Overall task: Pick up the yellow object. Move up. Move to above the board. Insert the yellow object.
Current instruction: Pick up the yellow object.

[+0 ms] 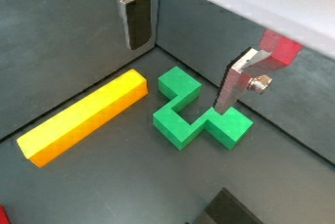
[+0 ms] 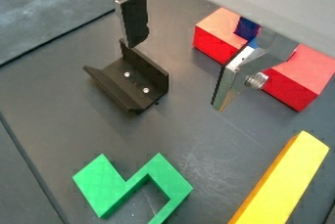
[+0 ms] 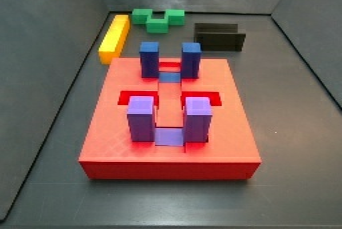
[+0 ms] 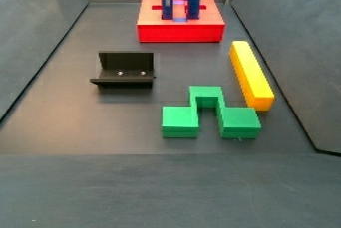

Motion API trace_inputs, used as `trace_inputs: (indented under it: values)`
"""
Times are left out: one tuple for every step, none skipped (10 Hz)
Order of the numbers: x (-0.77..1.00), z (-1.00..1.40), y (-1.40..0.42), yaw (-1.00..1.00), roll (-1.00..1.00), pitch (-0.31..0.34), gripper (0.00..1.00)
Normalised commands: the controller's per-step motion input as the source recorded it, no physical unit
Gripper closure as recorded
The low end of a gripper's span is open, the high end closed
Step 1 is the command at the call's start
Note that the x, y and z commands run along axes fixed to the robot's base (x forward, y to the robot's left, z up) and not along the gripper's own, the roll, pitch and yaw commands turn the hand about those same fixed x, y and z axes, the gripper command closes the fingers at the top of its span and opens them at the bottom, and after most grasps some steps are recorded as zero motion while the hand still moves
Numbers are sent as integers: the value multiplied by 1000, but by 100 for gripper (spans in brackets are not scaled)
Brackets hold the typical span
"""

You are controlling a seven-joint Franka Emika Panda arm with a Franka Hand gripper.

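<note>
The yellow object is seen as a plain yellow-orange bar, brighter yellow on top and more orange down its side, while the green notched block is coloured a uniform bright green. The board is shown in solid red, with blue and purple posts standing from it, and the fixture is black with two small pale dots on its face. The claw, open above the dark grey floor, is made up of silver plates with dark pads.
</note>
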Motion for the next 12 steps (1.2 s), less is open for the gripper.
trace_inputs:
  values:
    - [0,-251,-240,0,74,0,0]
    - [37,-317,-357,-54,119,0,0]
    - [17,-363,-354,-69,56,0,0]
    - [23,-437,-323,-49,0,-9,0]
    - [0,-446,-320,-31,0,-20,0]
    - [0,-449,-297,-11,0,-24,0]
    - [0,-454,-260,-6,0,-27,0]
    - [-40,-451,-203,0,0,-30,0]
    - [-191,-460,-71,-34,0,-33,0]
    - [-391,-371,0,-109,-10,-34,0]
    - [-474,-286,54,-171,-94,-34,0]
    - [-500,-266,49,-171,-96,-47,0]
